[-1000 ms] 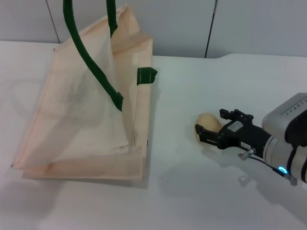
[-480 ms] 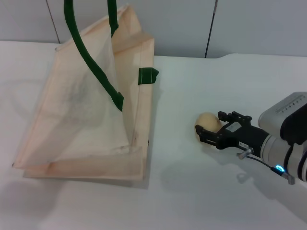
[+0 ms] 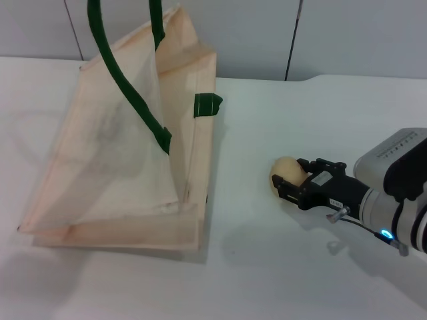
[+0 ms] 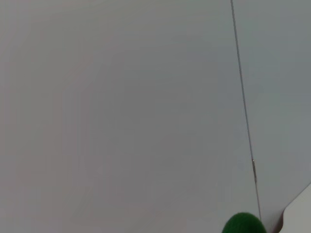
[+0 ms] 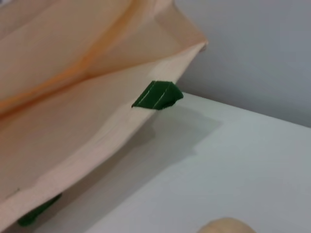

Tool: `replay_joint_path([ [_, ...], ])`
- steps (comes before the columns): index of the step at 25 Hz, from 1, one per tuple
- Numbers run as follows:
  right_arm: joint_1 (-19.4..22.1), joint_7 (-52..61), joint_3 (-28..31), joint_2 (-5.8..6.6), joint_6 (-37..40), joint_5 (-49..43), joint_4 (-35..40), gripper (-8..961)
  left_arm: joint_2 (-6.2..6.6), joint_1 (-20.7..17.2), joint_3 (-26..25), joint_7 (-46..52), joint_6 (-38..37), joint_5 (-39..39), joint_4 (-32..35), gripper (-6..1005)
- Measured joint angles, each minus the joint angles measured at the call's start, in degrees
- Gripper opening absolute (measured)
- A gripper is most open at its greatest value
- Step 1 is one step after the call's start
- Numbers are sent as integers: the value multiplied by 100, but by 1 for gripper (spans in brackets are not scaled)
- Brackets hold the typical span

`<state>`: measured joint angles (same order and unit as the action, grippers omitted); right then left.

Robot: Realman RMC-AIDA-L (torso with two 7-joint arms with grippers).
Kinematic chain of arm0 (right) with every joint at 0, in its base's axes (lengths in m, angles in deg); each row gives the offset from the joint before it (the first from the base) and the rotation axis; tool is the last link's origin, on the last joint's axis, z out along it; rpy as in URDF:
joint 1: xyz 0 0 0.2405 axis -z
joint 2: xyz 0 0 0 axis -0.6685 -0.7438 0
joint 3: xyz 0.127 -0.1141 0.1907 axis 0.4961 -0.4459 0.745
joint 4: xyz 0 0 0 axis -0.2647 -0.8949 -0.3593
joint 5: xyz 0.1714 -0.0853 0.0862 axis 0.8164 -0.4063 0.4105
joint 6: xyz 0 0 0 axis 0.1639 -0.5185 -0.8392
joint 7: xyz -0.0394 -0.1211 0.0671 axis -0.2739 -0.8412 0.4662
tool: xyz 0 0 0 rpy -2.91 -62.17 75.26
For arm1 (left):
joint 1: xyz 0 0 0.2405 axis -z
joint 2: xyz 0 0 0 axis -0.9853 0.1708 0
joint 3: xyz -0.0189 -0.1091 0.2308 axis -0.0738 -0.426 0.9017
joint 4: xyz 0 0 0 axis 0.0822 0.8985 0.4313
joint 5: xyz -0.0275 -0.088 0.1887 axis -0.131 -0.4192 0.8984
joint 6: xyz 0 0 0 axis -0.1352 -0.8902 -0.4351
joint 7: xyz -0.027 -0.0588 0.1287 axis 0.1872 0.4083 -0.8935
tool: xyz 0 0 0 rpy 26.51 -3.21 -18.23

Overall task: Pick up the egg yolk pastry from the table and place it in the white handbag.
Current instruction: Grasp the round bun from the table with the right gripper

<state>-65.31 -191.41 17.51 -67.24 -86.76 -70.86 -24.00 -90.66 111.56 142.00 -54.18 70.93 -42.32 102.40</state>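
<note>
Head view, left to right. The white handbag is sitting on the counter at your 9 o'clock, its mouth gaping toward 3 o'clock, with the dark green handles rising out of the top of the view. A short green tab is sticking out from the bag's right edge. The left wrist view is giving a grey wall and a green blob at the edge; the left gripper is nearly closed, most likely on the bag's handles.

At your 3 o'clock the egg yolk pastry is resting on the counter, well apart from the bag. The right gripper is reaching in low from 4 o'clock, its black fingers spread narrowly to either side of the pastry; whether they are touching it you cannot tell. In the right wrist view, the pastry's top is just peeking in, with the bag beyond.
</note>
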Motion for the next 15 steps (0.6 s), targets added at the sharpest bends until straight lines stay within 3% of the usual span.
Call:
replay_joint_path([
  [15,-177,23,-185,66,47,0,29,585,0,-34,1,4,6,5,84,122],
])
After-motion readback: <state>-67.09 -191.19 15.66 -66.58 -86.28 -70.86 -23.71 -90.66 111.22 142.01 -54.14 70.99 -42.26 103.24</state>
